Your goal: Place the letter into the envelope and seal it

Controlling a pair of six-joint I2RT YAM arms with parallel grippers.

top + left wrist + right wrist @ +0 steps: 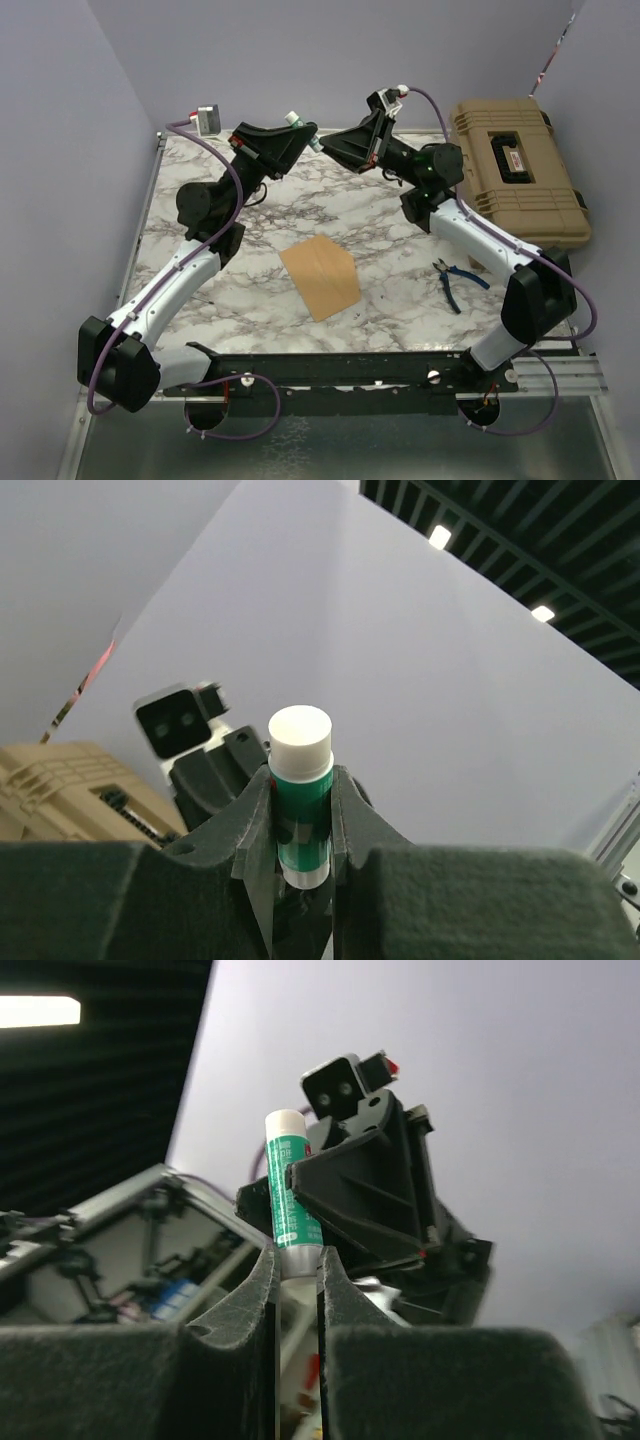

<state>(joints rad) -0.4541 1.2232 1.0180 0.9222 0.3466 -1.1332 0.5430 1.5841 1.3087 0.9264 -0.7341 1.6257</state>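
Observation:
The orange-brown envelope (320, 277) lies flat on the marble table (200, 180), in front of both arms. No separate pale letter shows in any view. Both grippers are raised above the far middle of the table, tip to tip. My left gripper (303, 132) is shut on the green body of a glue stick (300, 785), whose white cap points away from it. My right gripper (330, 145) is shut on the pale end of the same glue stick (290, 1195), its fingertips (262, 1270) pinching it. The left gripper fills the right wrist view behind the stick.
A tan hard tool case (515, 170) stands at the far right of the table. Blue-handled pliers (455, 280) lie near the right arm. A small grey camera (208, 118) sits on the left arm's wrist. Purple walls close in on the left and far sides.

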